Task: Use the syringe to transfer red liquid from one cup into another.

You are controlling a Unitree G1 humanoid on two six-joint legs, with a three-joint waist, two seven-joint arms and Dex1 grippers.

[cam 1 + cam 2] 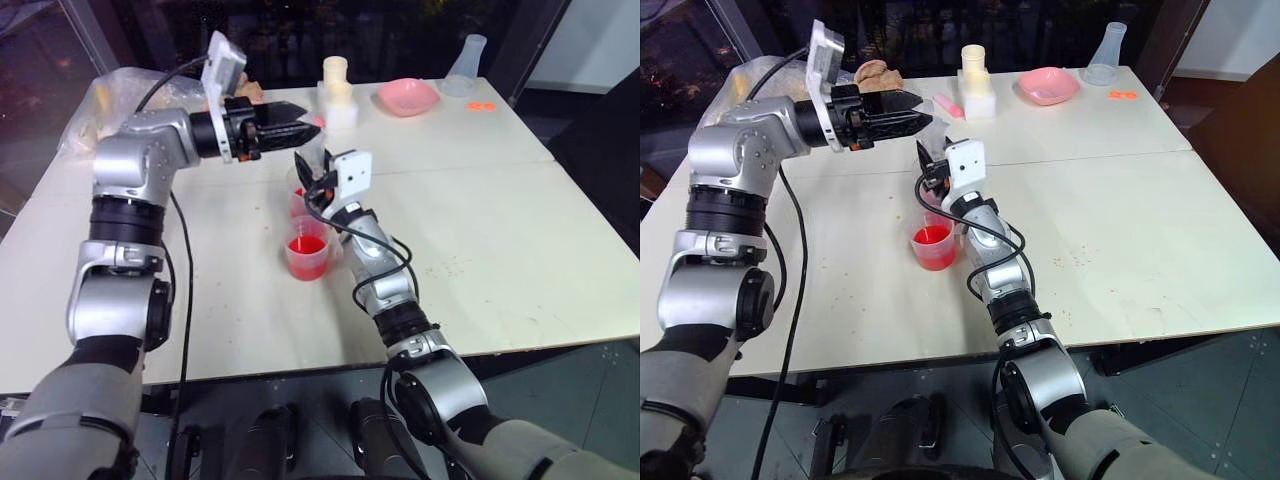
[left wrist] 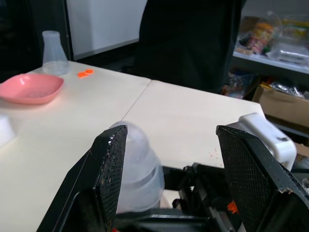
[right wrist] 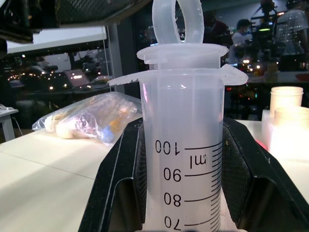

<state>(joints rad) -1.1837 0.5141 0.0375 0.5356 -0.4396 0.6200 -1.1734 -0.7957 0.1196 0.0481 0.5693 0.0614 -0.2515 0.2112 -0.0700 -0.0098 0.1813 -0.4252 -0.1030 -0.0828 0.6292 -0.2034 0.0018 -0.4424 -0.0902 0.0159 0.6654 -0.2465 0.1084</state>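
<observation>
Right wrist view: syringe pinched upright by right gripper
Print: "100, 90, 80, 70, ml"
Left gripper: spread wide, just above plunger

Syringe: large, clear plastic barrel, upright, clamped between the two black fingers of the right pincer. Printed graduations read 70 through 100 ml. White plunger ring stands just above the barrel flange, plunger pushed in. Red liquid: bright and translucent, sitting in a clear cup just below and beside the right pincer on the tabletop.
</observation>
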